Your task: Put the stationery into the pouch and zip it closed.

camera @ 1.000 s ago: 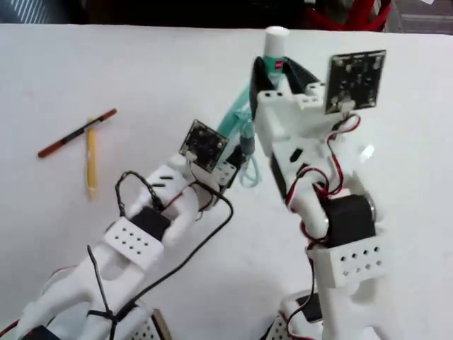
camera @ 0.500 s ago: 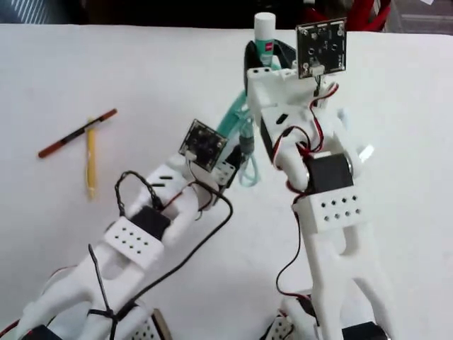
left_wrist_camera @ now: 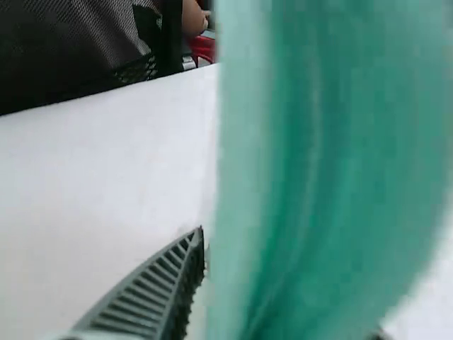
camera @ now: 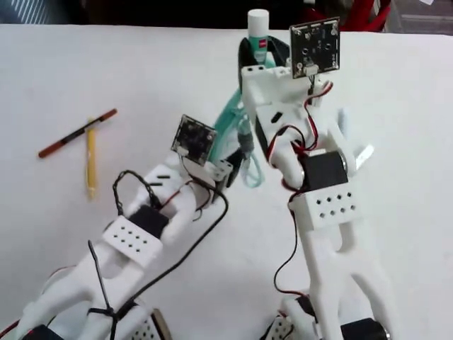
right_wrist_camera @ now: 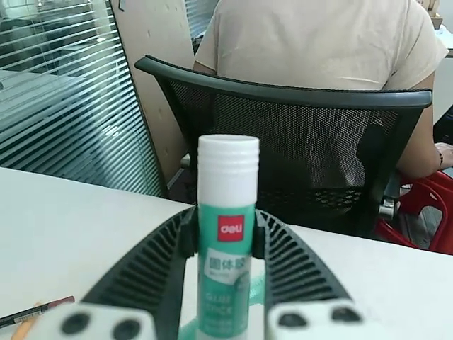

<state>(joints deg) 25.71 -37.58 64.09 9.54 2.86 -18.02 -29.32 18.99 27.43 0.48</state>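
One white-capped green glue stick (camera: 257, 30) stands upright, clenched in the right claw (right_wrist_camera: 225, 237); the teal fabric pouch (camera: 231, 119), pinched by the left claw (camera: 236, 166), lies at its seven o'clock, just beside.

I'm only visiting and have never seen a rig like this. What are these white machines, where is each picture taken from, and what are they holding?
These are two small robot arms standing side by side at a white table. The high view comes from a fixed camera looking down over the table. The other two pictures come from a camera on each arm's wrist. The right gripper is clamped on a glue stick, held upright with its white cap on top. The left gripper holds a teal pouch, which sits right in front of that arm's wrist camera. A red pen and a yellow pencil lie on the table off to the side, crossing near one end. The job is to put this stationery into the pouch and zip it shut.
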